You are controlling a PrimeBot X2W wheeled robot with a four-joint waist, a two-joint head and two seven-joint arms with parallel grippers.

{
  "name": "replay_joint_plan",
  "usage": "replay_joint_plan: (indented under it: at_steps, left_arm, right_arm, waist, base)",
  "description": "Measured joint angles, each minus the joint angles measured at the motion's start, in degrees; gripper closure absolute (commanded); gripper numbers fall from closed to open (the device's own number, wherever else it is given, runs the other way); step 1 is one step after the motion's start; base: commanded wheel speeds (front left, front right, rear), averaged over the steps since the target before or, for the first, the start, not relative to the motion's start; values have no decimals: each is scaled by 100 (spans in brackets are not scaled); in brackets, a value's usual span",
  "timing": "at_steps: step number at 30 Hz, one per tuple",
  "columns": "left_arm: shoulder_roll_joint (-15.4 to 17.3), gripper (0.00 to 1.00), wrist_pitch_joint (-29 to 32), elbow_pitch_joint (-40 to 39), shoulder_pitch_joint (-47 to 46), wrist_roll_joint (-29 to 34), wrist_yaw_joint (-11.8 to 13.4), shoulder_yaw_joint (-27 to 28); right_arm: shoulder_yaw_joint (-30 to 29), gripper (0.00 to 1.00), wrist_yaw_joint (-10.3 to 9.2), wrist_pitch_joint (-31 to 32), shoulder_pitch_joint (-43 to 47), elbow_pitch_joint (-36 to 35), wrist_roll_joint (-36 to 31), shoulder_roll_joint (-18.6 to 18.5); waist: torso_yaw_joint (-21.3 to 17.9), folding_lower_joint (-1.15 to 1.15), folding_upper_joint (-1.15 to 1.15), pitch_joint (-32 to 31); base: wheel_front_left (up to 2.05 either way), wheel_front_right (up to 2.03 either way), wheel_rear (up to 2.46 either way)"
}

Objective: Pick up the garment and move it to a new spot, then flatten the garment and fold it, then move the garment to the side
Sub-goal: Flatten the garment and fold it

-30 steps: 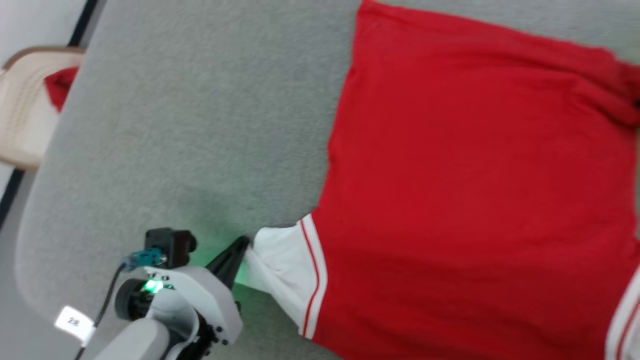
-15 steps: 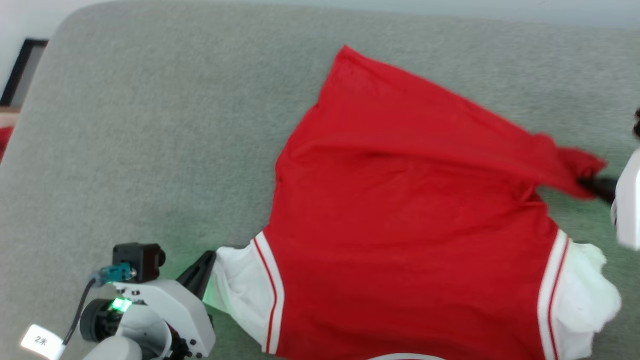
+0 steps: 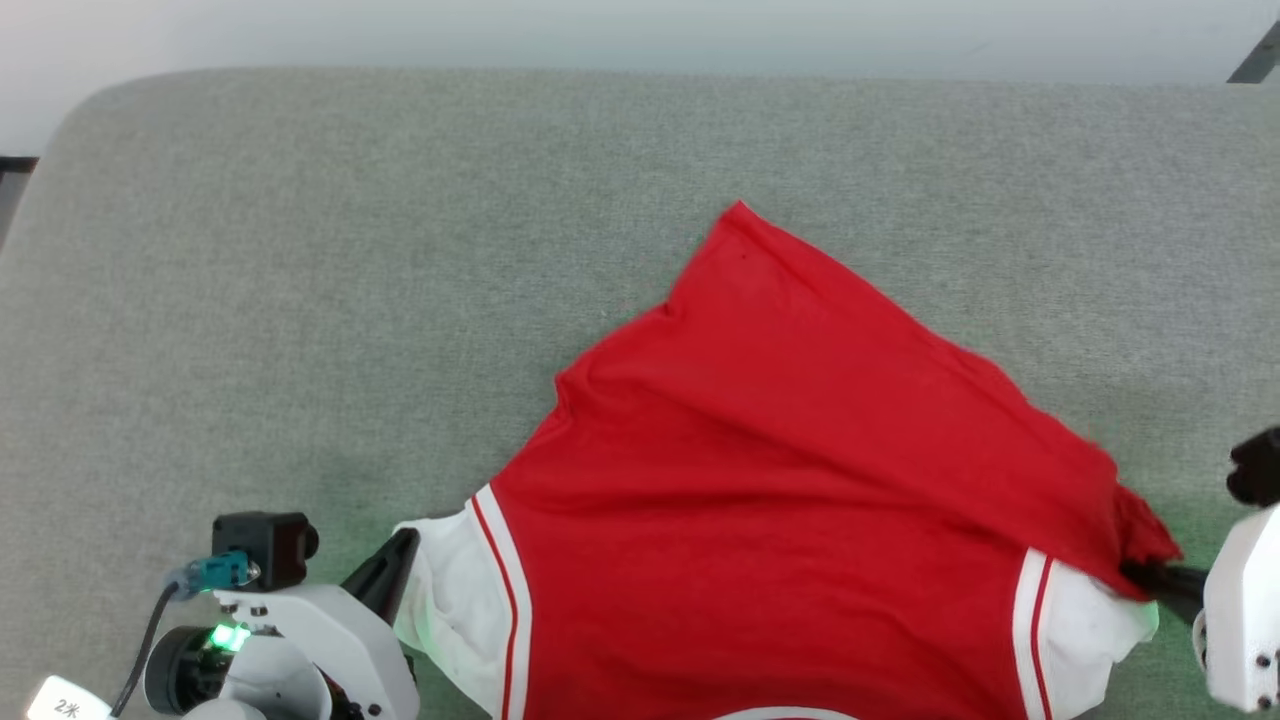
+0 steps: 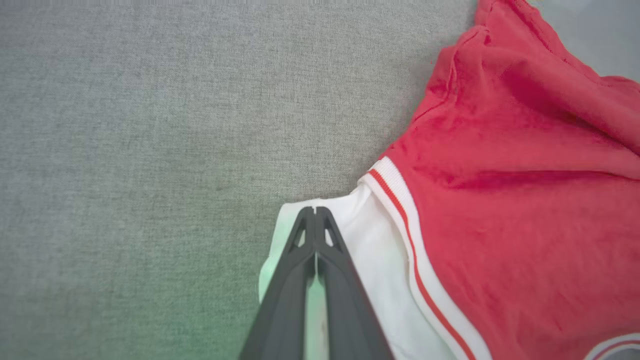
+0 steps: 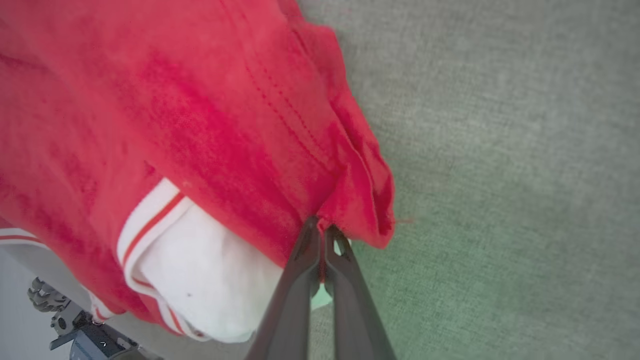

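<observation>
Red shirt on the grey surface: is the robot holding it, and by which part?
Yes. The left claw pinches the shirt by a white sleeve end; the right claw pinches a bunched red edge.

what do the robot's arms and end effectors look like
The left end effector has two long dark tapered fingers with triangular cut-outs, a white wrist housing, green light, black camera block, teal plug on a dark cable, white tag. The right end effector: same fingers, white housing.
</observation>
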Motion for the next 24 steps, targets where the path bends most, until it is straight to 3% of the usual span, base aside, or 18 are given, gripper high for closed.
replay_joint_plan:
  at_steps: [9, 10, 12, 13, 19, 24]
  left_arm:
    - [13, 100, 7, 8, -5, -22, -2, 1]
    - [12, 100, 8, 16, -8, -23, -8, -1]
    - [9, 100, 9, 38, -24, -25, -13, -4]
    - [8, 100, 9, 42, -34, -25, -23, -7]
    - [18, 100, 1, 69, -34, -25, -25, -3]
    - [24, 100, -44, 64, 9, -29, -19, -4]
  right_arm:
    - [7, 100, 0, -292, 155, 272, -198, 371]
    - [11, 95, 0, -366, 143, 339, -201, 410]
    - [76, 56, 1, -448, 92, 422, -236, 416]
    - [103, 0, 1, -482, 65, 444, -238, 407]
    - [182, 0, 1, -564, 63, 294, -200, 193]
    - [-80, 0, 1, -552, 273, -204, -236, 62]
  waist:
    - [-95, 0, 0, 0]
    - [-98, 0, 0, 2]
    - [-102, 0, 0, -4]
    - [-104, 0, 0, -12]
    - [-114, 0, 0, -91]
    - [-128, 0, 0, -169]
  base:
    - [0, 0, 0]
    - [0, 0, 0]
    - [0, 0, 0]
    - [0, 0, 0]
    - [0, 0, 0]
    - [0, 0, 0]
